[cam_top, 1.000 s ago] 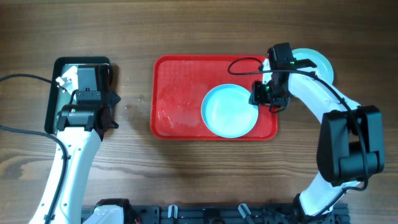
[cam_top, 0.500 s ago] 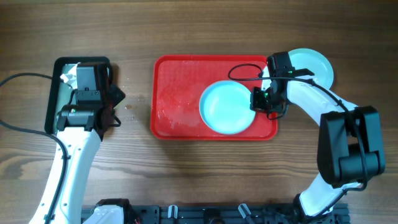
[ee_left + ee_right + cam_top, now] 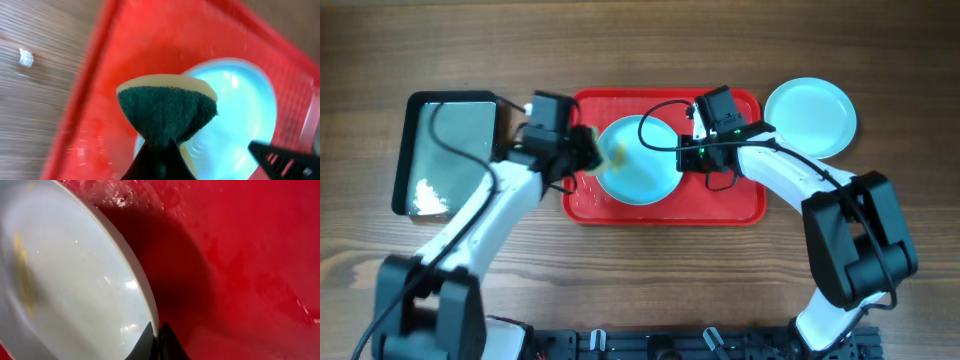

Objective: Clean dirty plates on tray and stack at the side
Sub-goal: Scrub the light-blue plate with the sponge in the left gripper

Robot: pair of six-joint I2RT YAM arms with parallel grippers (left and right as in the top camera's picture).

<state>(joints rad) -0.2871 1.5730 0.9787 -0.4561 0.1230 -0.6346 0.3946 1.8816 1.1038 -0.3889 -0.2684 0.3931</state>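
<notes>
Evidently this is a two-handed scrub. The right end effector [image 3: 694, 156] is pressed together on the right rim of a pale turquoise plate [image 3: 638, 172], which sits on the red tray [image 3: 735, 200] in the middle of the counter, somewhat toward the far edge. The right wrist view shows that rim lifted, with a dark shadow on the tray beneath it. So the plate looks tipped rather than lying flat, presumably to brace it and turn its face toward the other arm.

The left end effector [image 3: 159, 156] pinches a sponge [image 3: 167, 112] by its lower end, green scouring side toward the camera and yellow foam behind. It holds the sponge over the plate's left rim. I cannot tell whether the sponge actually touches the plate.

A yellowish streak [image 3: 22, 270] shows on the plate's face, and I take that to be the sponge's reflection.

A second turquoise plate [image 3: 810, 118] lies off the tray toward the far right corner, likely the start of the stack. A dark pan [image 3: 450, 135] near the left edge holds something white [image 3: 428, 196], perhaps foam.
</notes>
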